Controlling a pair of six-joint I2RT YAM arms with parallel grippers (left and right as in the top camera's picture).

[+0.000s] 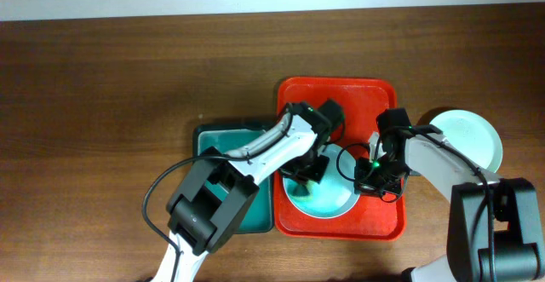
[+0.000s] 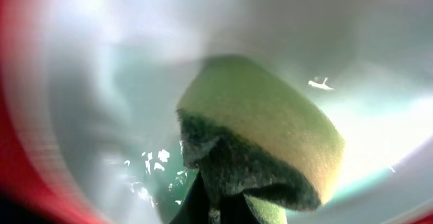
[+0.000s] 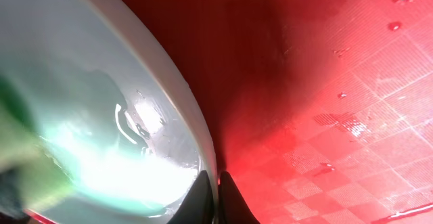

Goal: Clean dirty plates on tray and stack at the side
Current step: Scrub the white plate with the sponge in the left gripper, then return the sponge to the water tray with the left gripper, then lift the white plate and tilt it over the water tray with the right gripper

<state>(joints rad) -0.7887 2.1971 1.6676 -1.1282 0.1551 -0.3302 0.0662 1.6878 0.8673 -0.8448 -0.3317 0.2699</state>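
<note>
Left gripper (image 1: 308,167) clamps a sponge (image 2: 270,129) against the plate (image 1: 328,198) on the red tray (image 1: 341,90); right gripper (image 3: 215,181) pinches the plate's rim.

My left arm (image 1: 255,150) reached from lower left toward the frame's centre, the left gripper (image 1: 307,169) pointed down, clamped on a yellow-green foam sponge (image 2: 270,122). My right arm (image 1: 436,156) bent in from lower right, the right gripper (image 1: 370,177) pinching a round pale mint plate (image 3: 101,116) by its rim.

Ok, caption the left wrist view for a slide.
A sponge held over the wet plate, red tray at the edge.
</note>
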